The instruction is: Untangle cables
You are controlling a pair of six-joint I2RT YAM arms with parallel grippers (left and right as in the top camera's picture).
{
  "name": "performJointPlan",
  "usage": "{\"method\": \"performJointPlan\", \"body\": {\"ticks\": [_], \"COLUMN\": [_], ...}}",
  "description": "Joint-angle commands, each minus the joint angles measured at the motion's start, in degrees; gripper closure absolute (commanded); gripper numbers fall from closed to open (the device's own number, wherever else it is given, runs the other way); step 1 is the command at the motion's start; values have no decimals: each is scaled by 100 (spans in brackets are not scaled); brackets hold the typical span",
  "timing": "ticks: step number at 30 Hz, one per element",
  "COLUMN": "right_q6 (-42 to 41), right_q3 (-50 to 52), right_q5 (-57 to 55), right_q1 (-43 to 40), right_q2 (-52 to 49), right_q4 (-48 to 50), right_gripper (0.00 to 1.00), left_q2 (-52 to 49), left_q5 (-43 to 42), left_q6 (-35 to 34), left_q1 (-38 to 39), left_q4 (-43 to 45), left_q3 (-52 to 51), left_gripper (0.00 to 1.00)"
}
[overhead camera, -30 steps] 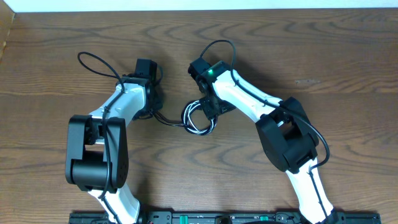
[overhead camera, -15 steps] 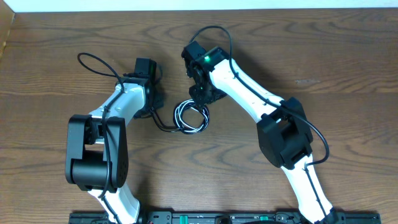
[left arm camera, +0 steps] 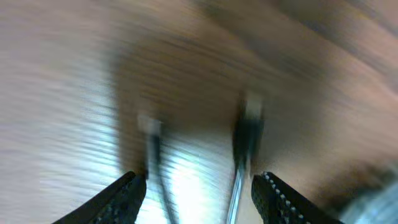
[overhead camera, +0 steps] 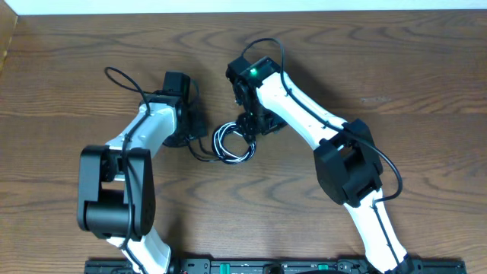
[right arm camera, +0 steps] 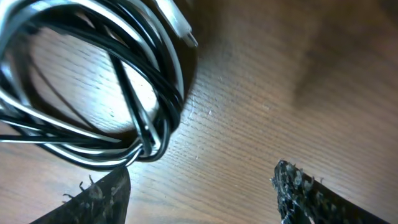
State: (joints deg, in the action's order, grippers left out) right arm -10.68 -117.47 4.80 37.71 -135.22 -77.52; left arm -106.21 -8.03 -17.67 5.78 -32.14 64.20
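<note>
The right tool [right arm camera: 199,186] stands open and empty just beside the tangled cables [right arm camera: 171,99]; the left tool [left arm camera: 199,193], open too, straddles their plug ends [left arm camera: 247,127].

Cables [overhead camera: 219,143] on table [overhead camera: 426,61], near its middle

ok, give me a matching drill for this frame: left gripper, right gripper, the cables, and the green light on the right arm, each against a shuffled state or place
Things:
1. left gripper
2. right gripper
3. black and white cables
4. green light

States or places:
A. looped together in one coil on the table, between the two grippers
B. open over bare wood, coil off to one side
C. open, two blurred plug ends between the fingers
D. lit on the right arm, near its wrist

Pairs: 1-C, 2-B, 3-A, 4-D
</note>
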Motion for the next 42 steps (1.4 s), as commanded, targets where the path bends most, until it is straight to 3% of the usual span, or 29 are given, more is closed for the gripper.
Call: {"method": "performJointPlan", "body": {"ticks": [1, 6, 15, 22, 30, 37, 42], "right_q6": [-175, -173, -422, -610, -798, -588, -409], "right_q3": [225, 339, 494, 966, 1008, 984, 734], "right_q5": [-11, 48, 612, 608, -142, -116, 225], "right_q1": [-42, -190, -199, -107, -133, -127, -219], "right_q2": [20, 20, 20, 20, 20, 24, 221], "right_q4": [7, -35, 85, 715, 1786, 2374, 1871], "right_gripper": [28, 27, 28, 32, 35, 35, 33], "left_q2": [271, 234, 55, -107, -107, -107, -107], "left_q5": [-1580, -1482, -494, -234, 1043, 1088, 1056], "left_q6": [1362, 1425, 1115, 898, -70, -90, -92], "left_q1": [24, 188, 542, 566, 564, 566, 566], "left_q4": [-20, -11, 55, 114, 28, 31, 44], "left_q3": [-48, -61, -61, -61, -61, -61, -61], "left_gripper": [39, 40, 41, 52, 53, 52, 52]}}
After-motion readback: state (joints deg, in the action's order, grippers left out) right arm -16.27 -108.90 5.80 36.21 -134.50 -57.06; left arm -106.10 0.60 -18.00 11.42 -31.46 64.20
